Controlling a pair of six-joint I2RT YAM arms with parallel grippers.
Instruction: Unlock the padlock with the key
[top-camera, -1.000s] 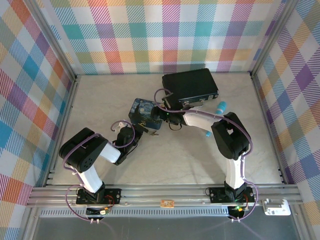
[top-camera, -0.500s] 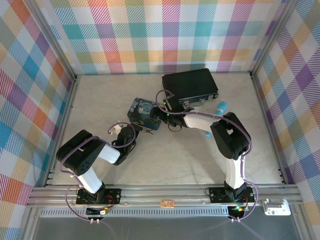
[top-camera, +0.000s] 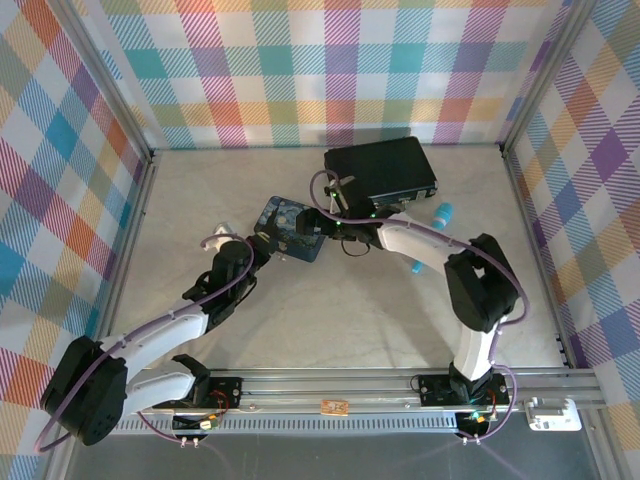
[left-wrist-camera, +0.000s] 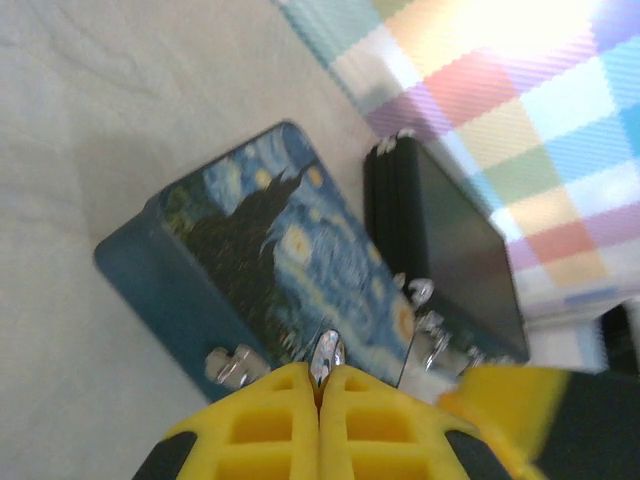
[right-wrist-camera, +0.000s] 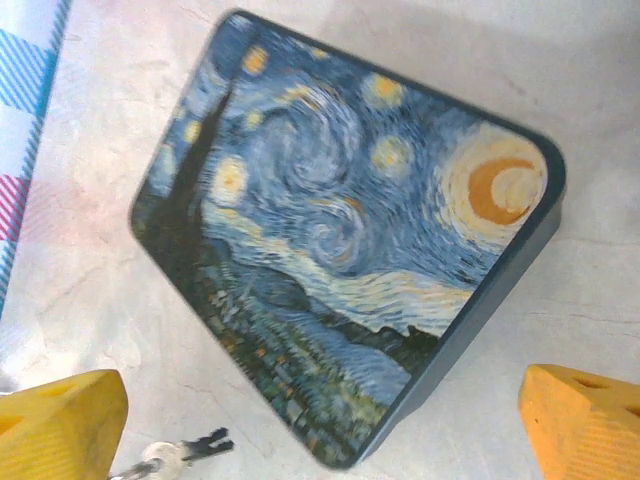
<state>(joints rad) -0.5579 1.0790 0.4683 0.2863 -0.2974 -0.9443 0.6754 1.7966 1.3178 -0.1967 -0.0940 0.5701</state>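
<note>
— since the left arm (top-camera: 160, 325) stretched out to the blue tin (left-wrist-camera: 280, 260), left tool (left-wrist-camera: 320, 378)?
— closed tight on a shiny metal sliver (left-wrist-camera: 326, 352). right tool (right-wrist-camera: 325, 418): wide, empty. key (right-wrist-camera: 190, 448): held up in left tool, beside tin. padlock unidentified; unlocking likely not begun.

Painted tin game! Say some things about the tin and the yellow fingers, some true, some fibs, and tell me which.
1. The painted tin lies flat on the table. True.
2. The key lies on the tin's lid. False: it is held up in the left fingers beside the tin.
3. The right fingers are spread apart. True.
4. The left fingers are wide open. False: they are pressed together on a shiny metal bit.
</note>
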